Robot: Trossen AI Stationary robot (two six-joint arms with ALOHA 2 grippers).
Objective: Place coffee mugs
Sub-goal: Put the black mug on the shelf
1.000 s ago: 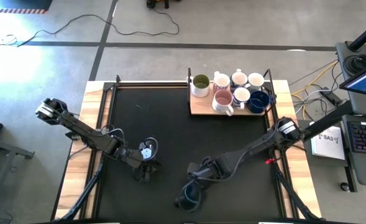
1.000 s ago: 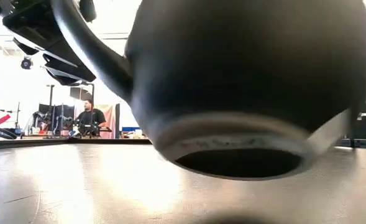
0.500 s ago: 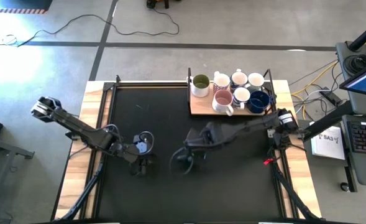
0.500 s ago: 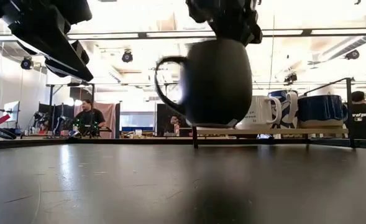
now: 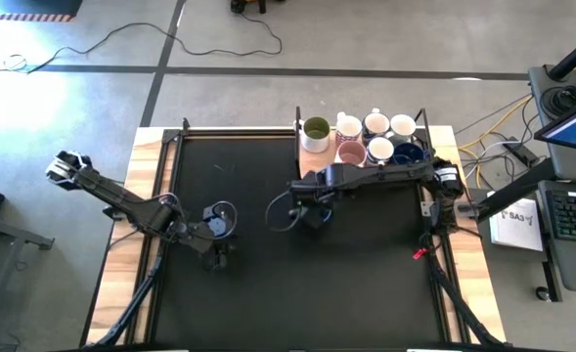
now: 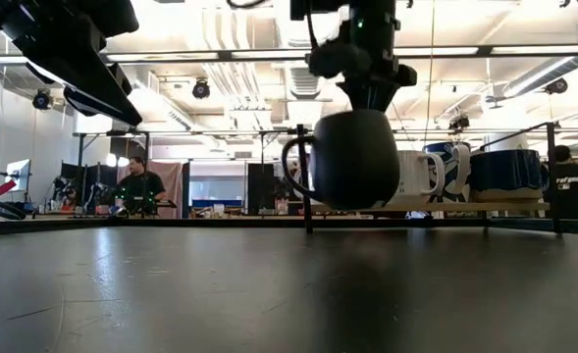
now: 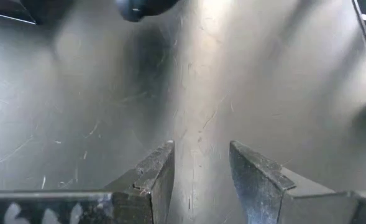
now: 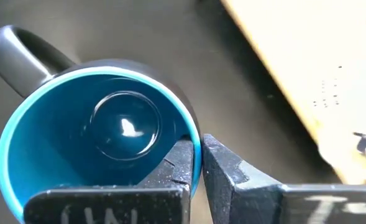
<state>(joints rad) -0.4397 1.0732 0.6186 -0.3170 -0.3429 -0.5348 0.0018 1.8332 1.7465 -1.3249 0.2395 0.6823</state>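
Note:
A dark mug (image 8: 102,130), blue inside, hangs from my right gripper (image 8: 200,163) above the black mat, just off the tray's near left corner (image 5: 310,217). In the low view the mug (image 6: 357,172) is off the table, its handle (image 6: 293,172) pointing left. Several other mugs stand on the wooden tray (image 5: 312,171): one green inside (image 5: 316,130), one pink (image 5: 351,156), white ones and dark blue ones (image 5: 408,156). My left gripper (image 7: 201,180) is open over bare mat left of centre (image 5: 217,240), touching nothing. My right gripper pinches the mug's rim (image 8: 196,140) on the side away from the handle (image 8: 21,56). One finger (image 8: 176,165) is inside the cup and the other (image 8: 223,171) outside, both coming from above and pointing down. The mug hangs upright, clear of the table.
The tray has a thin black rail frame (image 6: 303,176) standing along its edge. Its bare wood (image 8: 307,62) shows beside the held mug. Wooden strips (image 5: 151,196) border the mat on both sides. Open mat (image 5: 366,274) lies toward the near edge. People sit in the room behind (image 6: 143,186).
My right gripper has carried the dark mug from the table's near edge toward the far edge, up to the tray's near left corner, keeping it shut on the rim and clear of the mat. My left gripper has drifted slightly toward the left.

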